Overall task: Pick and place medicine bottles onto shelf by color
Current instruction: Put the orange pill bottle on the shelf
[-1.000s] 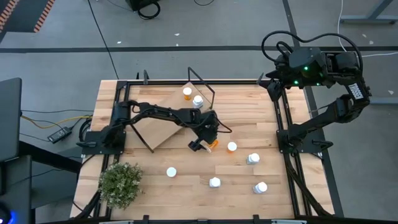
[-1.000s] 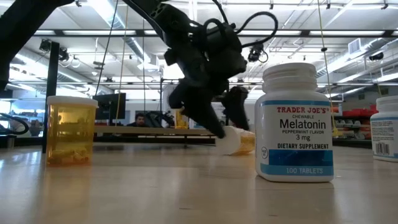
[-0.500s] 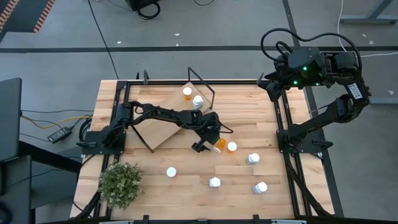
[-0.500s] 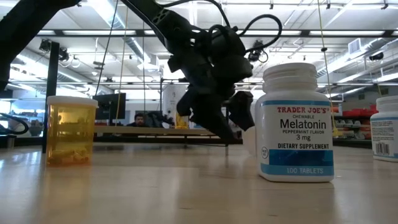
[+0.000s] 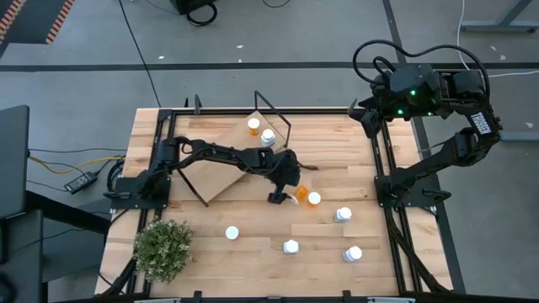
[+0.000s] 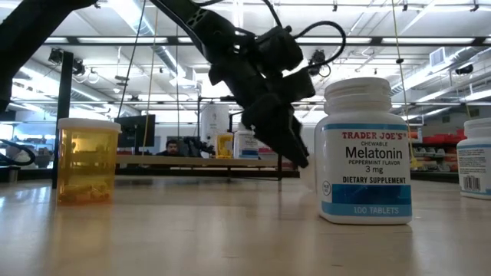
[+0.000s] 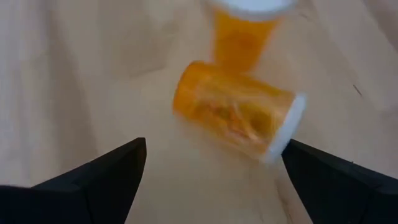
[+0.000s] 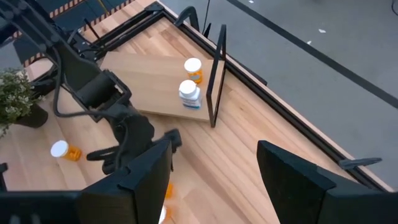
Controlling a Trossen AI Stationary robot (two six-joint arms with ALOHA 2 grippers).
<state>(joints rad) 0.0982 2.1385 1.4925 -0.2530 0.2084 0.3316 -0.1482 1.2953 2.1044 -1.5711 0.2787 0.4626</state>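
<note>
An orange medicine bottle [image 7: 236, 118] lies on its side on the table, white cap sideways, just beyond my left gripper [image 7: 214, 180], which is open and holds nothing. From above, that gripper [image 5: 285, 192] hangs beside the lying bottle [image 5: 299, 194], and an upright orange bottle [image 5: 314, 199] stands right behind it. The shelf [image 5: 221, 164] carries an orange bottle [image 5: 253, 126] and a white one [image 5: 268, 136]. My right gripper [image 8: 214, 180] waits open at the back right corner [image 5: 370, 114].
More bottles stand on the front of the table [image 5: 232, 232], [image 5: 290, 247], [image 5: 342, 215], [image 5: 352, 252]. A small plant [image 5: 162, 248] sits at the front left. In the low view a white Melatonin bottle [image 6: 364, 153] and an orange bottle [image 6: 88, 161] stand close by.
My left gripper has moved a little to the right and turned. The lying orange bottle has shifted right toward the upright one and now shows only partly in the low view.
</note>
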